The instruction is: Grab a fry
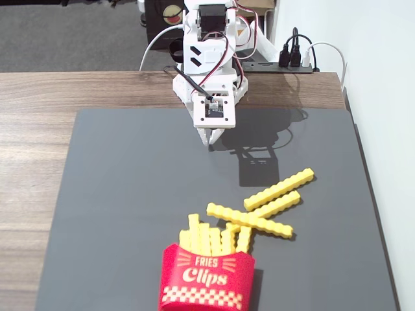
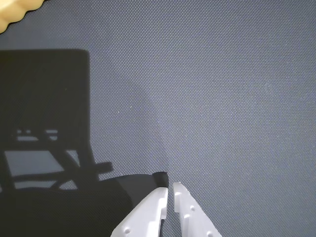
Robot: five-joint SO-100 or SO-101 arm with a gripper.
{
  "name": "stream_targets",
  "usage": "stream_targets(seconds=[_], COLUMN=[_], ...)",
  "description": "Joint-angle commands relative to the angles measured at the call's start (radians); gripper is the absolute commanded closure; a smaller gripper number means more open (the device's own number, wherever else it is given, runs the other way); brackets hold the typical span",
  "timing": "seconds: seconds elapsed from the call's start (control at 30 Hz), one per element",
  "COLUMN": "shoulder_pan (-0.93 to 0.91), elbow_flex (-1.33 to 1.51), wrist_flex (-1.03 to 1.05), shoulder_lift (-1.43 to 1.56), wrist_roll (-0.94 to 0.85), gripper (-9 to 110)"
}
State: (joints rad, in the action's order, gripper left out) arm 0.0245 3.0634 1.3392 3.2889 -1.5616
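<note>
Three loose yellow crinkle fries lie on the dark grey mat [image 1: 130, 194], right of centre in the fixed view: a far fry [image 1: 279, 188], one beside it [image 1: 282, 204], and a slightly longer stick [image 1: 249, 220] lying across in front. My white gripper [image 1: 211, 137] hangs at the mat's far edge, well away from them, its tips just above the mat. In the wrist view the gripper [image 2: 170, 186] is shut and empty, with only a thin slit between the fingers. A yellow fry end [image 2: 15, 12] shows in the top left corner.
A red "Fries Clips" carton [image 1: 207, 282] holding several yellow fries lies at the mat's near edge. The mat sits on a wooden table [image 1: 39, 129]. The arm's base, cables and a power strip [image 1: 292, 61] are at the back. A white wall [image 1: 389, 129] runs along the right.
</note>
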Motion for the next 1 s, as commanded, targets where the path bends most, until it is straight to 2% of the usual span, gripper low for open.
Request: stream_targets(seconds=[0.0,0.47,0.77,0.97], shoulder_pan=[0.008,0.02,0.074,0.16], elbow_flex=[0.0,-0.003,-0.152,-0.307], wrist_flex=[0.008,-0.002,-0.008,0.021], shoulder_lift=[0.005,-0.026,-0.21,-0.357], wrist_roll=[-0.006,-0.029,0.114,0.31], gripper=[101,101,101,101])
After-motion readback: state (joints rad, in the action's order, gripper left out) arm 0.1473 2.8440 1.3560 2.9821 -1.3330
